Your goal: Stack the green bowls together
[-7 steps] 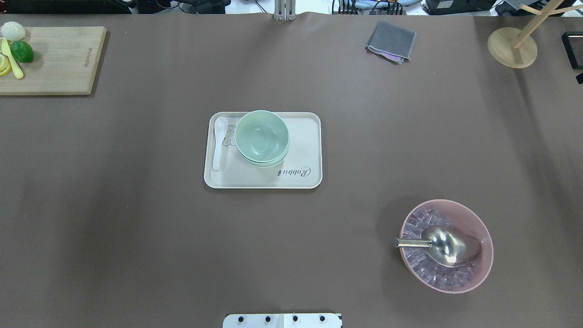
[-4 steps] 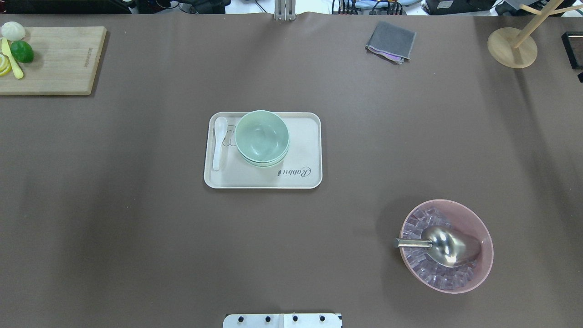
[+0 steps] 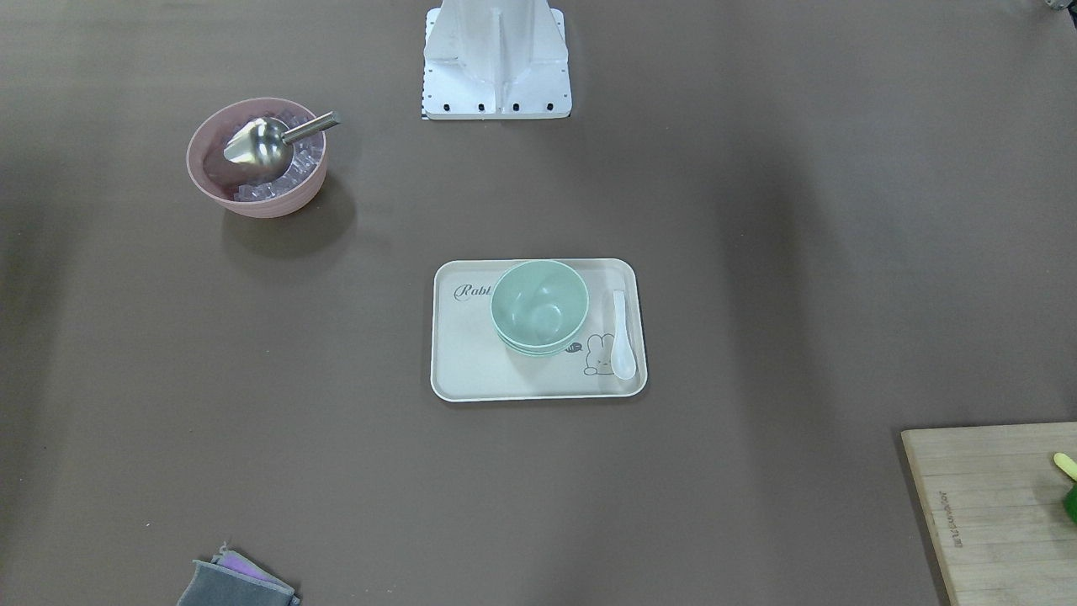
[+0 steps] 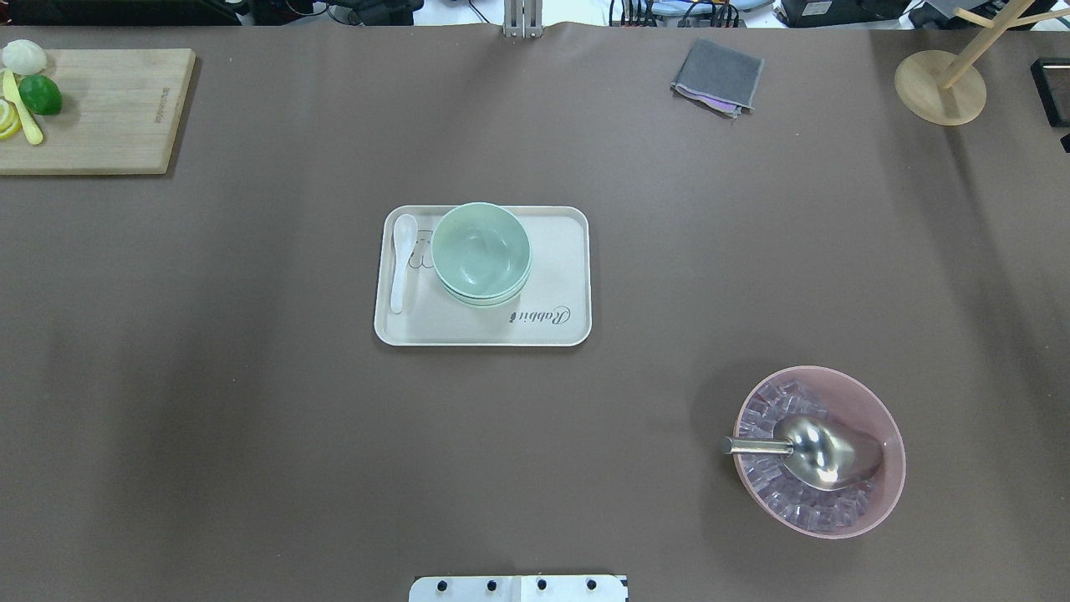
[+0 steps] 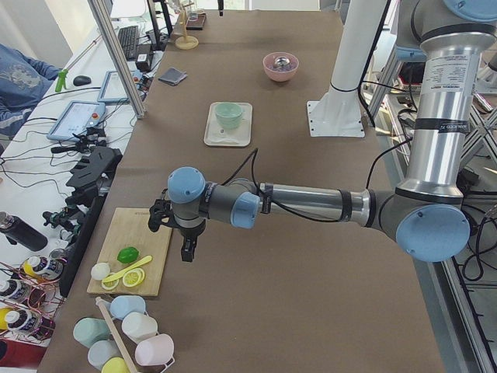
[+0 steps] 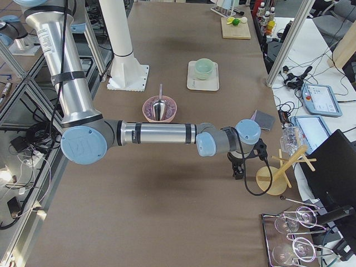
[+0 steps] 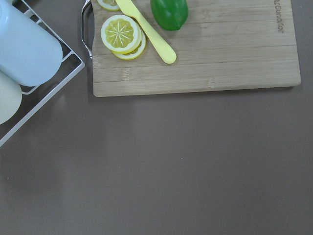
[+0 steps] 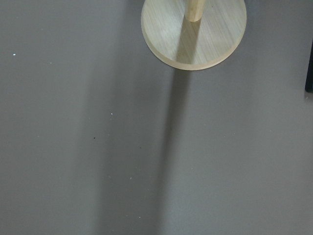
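Note:
The pale mint-green bowls [image 4: 481, 251] sit nested in one stack on the cream tray [image 4: 568, 328] at mid-table; the stack also shows in the front view [image 3: 538, 305] and both side views [image 5: 227, 115] [image 6: 204, 68]. My left gripper [image 5: 187, 255] hangs over the table's left end beside the cutting board, far from the stack. My right gripper [image 6: 238, 174] hangs over the right end by the wooden stand. Each shows only in a side view, so I cannot tell whether it is open or shut. Neither holds anything I can see.
A white spoon [image 4: 402, 261] lies on the tray left of the stack. A pink bowl [image 4: 888, 418] with ice and a metal scoop stands front right. A cutting board [image 4: 109, 117] with lime and lemon, a grey cloth [image 4: 717, 77] and a wooden stand base [image 4: 926, 90] lie at the far edge.

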Controlling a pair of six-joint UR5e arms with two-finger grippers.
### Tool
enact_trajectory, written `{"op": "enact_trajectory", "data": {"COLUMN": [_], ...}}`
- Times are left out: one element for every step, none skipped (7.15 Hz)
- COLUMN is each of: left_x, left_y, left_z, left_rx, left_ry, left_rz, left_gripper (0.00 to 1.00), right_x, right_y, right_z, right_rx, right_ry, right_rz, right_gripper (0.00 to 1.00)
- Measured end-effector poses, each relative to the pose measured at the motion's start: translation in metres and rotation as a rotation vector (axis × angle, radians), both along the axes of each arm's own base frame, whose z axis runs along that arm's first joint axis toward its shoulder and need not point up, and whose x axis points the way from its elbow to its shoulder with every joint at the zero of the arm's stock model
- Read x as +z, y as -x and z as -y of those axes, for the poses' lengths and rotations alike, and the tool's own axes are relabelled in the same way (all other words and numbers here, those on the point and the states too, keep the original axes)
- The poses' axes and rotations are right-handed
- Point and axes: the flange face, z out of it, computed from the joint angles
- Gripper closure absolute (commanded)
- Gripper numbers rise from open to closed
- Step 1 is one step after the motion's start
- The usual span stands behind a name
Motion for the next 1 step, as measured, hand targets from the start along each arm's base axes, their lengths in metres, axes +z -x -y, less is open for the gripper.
{"op": "enact_trajectory", "data": {"left_x": [-0.0013], "left_y": [0.0], "left_z": [-0.0001], "left_rx": [0.001], "left_ry": [-0.004], "left_rz": [0.0], "left_gripper": [0.02], "right_x": [0.0002], "right_y": [-0.0001], "right_z": [0.0], "right_rx": [0.0], "right_ry": [0.001], "right_rz": [0.0], "right_gripper": [0.0]}}
